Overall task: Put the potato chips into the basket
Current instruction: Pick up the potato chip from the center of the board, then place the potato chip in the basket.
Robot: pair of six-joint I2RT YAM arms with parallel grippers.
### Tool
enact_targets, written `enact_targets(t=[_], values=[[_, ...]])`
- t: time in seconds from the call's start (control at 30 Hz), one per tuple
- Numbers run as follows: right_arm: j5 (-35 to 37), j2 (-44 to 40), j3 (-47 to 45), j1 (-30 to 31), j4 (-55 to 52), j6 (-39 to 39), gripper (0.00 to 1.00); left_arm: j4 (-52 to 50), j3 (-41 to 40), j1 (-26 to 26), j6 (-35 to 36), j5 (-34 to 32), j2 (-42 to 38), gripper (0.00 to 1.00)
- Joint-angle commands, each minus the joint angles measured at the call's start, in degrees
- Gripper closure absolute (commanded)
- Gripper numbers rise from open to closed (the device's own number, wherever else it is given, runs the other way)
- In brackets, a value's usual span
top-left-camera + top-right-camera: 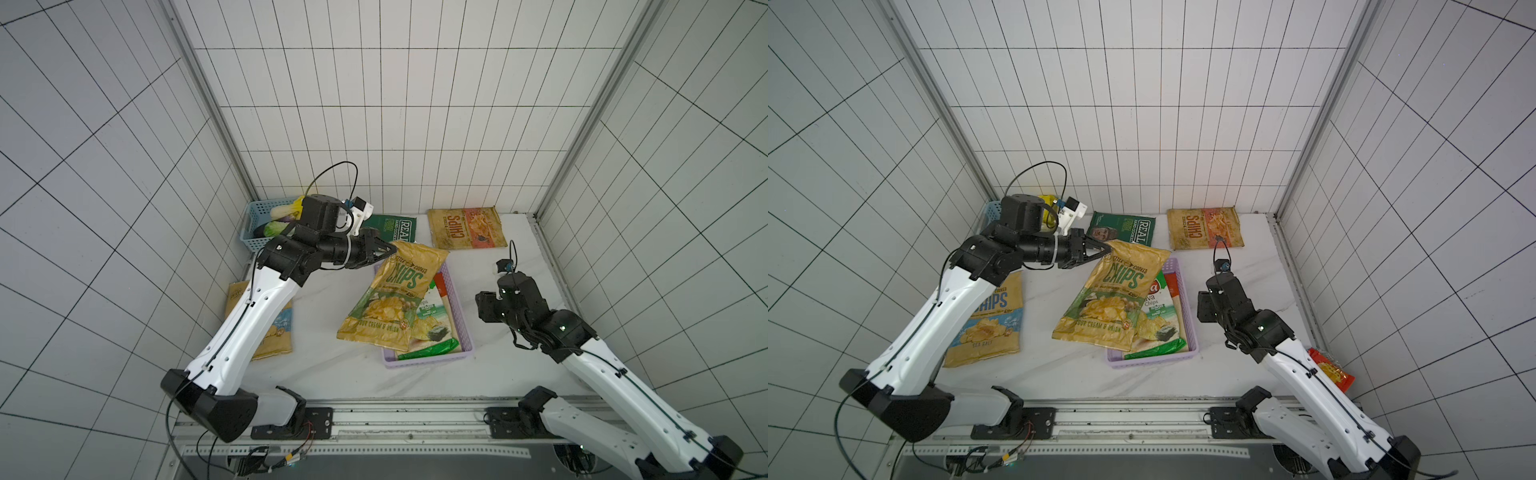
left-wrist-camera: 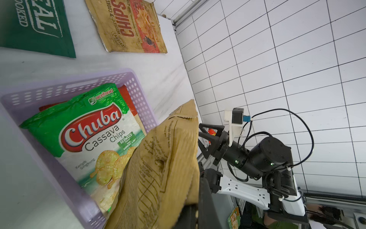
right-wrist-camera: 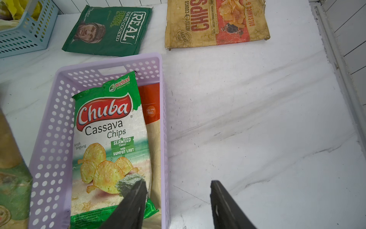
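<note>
My left gripper (image 1: pixel 392 249) (image 1: pixel 1106 249) is shut on the top edge of a tan "CHIPS" sour cream bag (image 1: pixel 390 295) (image 1: pixel 1113 299) (image 2: pixel 164 168). The bag hangs tilted over the lilac basket (image 1: pixel 428 360) (image 1: pixel 1150 359) (image 2: pixel 39 93) (image 3: pixel 138 59). In the basket a green-white Chuba bag (image 2: pixel 95 128) (image 3: pixel 111 128) lies on a cream bag (image 3: pixel 151 99). My right gripper (image 3: pixel 178 182) (image 2: pixel 206 138) is open and empty over the basket's right wall. On the table lie a dark green REAL bag (image 1: pixel 1125 226) (image 3: pixel 109 29), a red-tan CHIPS bag (image 1: pixel 467 228) (image 3: pixel 215 21) and a sea salt CHIPS bag (image 1: pixel 988 320).
A blue lattice basket (image 1: pixel 253 224) (image 3: pixel 23 35) with toy vegetables stands in the back left corner. A small red packet (image 1: pixel 1333 370) lies by the right wall behind my right arm. Tiled walls close in three sides, and a metal rail runs along the front.
</note>
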Motion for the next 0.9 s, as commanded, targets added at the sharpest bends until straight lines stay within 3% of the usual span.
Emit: enact_targets(t=[0.0, 0.3, 0.5, 0.67, 0.77, 0.87], values=[[1.6, -1.32, -1.55, -0.49, -1.38, 1.09, 0.44, 12.97, -2.55, -0.92, -5.83, -1.13, 1.52, 1.0], [-0.01, -1.24, -0.87, -0.49, -1.89, 1.48, 0.44, 27.49, -15.28, -1.18, -15.49, -5.47, 8.44, 1.0], [-11.82, 0.0, -0.49, -0.31, 2.27, 2.13, 0.43, 32.13, -23.33, 1.5, -13.86, -9.99, 9.95, 1.0], [-19.32, 4.33, -0.42, 0.07, 4.46, 4.23, 0.36, 31.99, -23.17, 4.49, -12.34, -9.09, 11.03, 1.0], [-22.49, 8.7, -0.34, 0.61, 5.62, 5.31, 0.32, 30.38, -21.87, 5.61, -11.02, -6.75, 12.65, 0.88], [-26.58, 13.9, -0.43, 1.08, 8.3, 5.85, 0.32, 30.14, -21.22, 5.89, -9.27, -5.09, 13.8, 0.65]])
